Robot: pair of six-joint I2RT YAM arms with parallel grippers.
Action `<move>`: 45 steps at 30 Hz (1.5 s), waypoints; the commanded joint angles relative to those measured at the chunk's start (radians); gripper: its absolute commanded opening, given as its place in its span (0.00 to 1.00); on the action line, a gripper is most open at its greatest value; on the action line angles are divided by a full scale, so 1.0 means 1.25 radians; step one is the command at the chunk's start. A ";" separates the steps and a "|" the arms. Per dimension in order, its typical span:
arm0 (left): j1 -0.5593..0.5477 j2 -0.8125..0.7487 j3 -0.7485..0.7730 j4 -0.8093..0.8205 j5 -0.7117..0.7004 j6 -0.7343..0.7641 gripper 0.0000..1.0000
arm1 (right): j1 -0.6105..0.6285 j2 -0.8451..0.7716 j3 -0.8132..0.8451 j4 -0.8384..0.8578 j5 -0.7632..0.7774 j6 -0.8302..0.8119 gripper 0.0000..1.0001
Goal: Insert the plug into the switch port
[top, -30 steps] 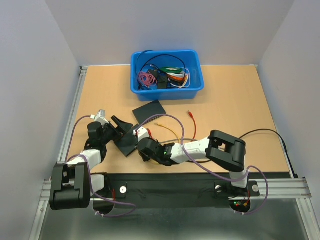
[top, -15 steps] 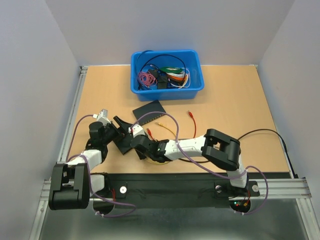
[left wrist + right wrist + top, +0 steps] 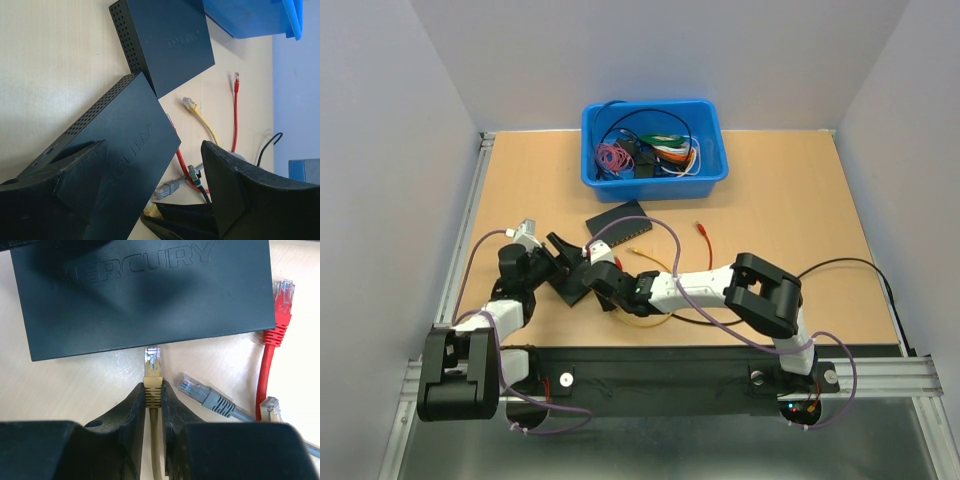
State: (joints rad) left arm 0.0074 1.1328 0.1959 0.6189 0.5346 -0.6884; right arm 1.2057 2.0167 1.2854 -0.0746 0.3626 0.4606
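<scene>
The black Mercury switch lies flat on the table, also seen in the top view and the left wrist view. My right gripper is shut on the boot of a yellow-beige plug. The plug's clear tip points at the switch's near edge and is almost touching it. The ports on that edge are hidden. My left gripper is open wide over the switch's corner, with one finger lying over the switch. In the top view both grippers, left and right, meet at the switch.
A second black switch lies just behind. Loose plugs lie beside the yellow one: grey and red. The yellow cable's other end and a red cable trail right. A blue bin of cables stands at the back.
My right gripper has moved forward with the yellow plug, bringing it up to the switch's edge. The left gripper and switch have shifted slightly.
</scene>
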 commanded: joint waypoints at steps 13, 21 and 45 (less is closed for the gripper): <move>-0.001 -0.033 0.135 -0.114 -0.142 0.050 0.88 | -0.005 -0.019 0.004 -0.007 -0.061 -0.009 0.00; 0.001 0.112 0.203 -0.140 -0.181 0.064 0.88 | 0.000 -0.081 -0.066 -0.005 -0.054 0.002 0.00; -0.078 0.073 0.090 -0.142 -0.139 0.018 0.89 | 0.009 -0.039 0.001 -0.004 -0.057 -0.024 0.00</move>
State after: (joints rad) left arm -0.0792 1.2575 0.3344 0.4335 0.3511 -0.6540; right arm 1.2076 1.9453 1.2304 -0.1020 0.2787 0.4374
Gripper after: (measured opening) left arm 0.887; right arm 0.207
